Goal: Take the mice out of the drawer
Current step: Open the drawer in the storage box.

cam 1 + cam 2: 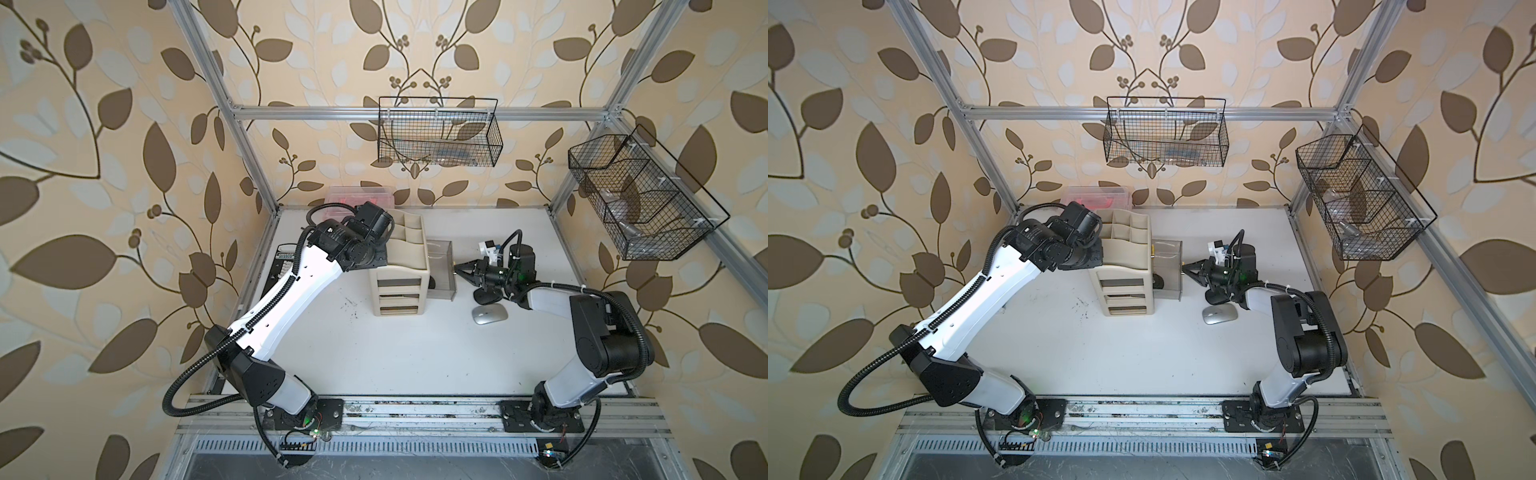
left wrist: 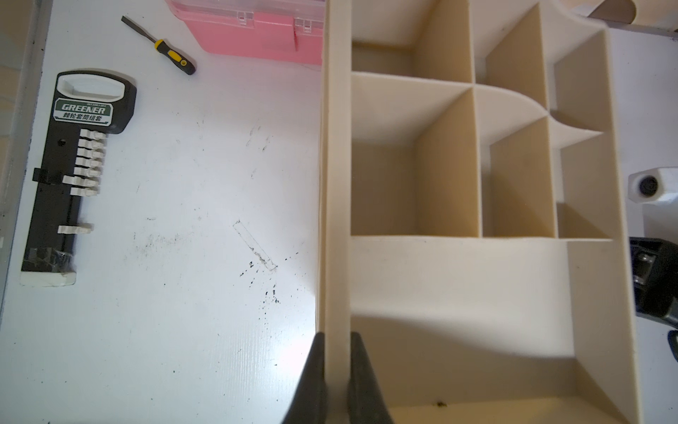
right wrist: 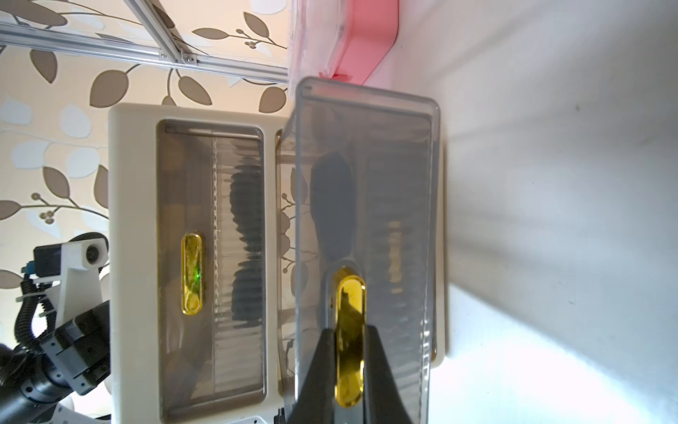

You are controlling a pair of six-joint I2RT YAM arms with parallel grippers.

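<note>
right gripper (image 3: 350, 330) clenched on drawer handle (image 3: 350, 293); left gripper (image 2: 336, 336) pinching organiser wall (image 2: 335, 183). black mouse (image 3: 332, 198) inside: likely light, rigid, slick; grasp across its narrow sides.

A robot lab cell: aluminium frame (image 1: 316, 111) against wallpapered walls (image 1: 104, 199).

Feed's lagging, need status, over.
Left gripper clamped on organizer wall. Right gripper shut on gold handle; drawer out, dark mouse inside. Silver mouse on table. Nothing blocking.
</note>
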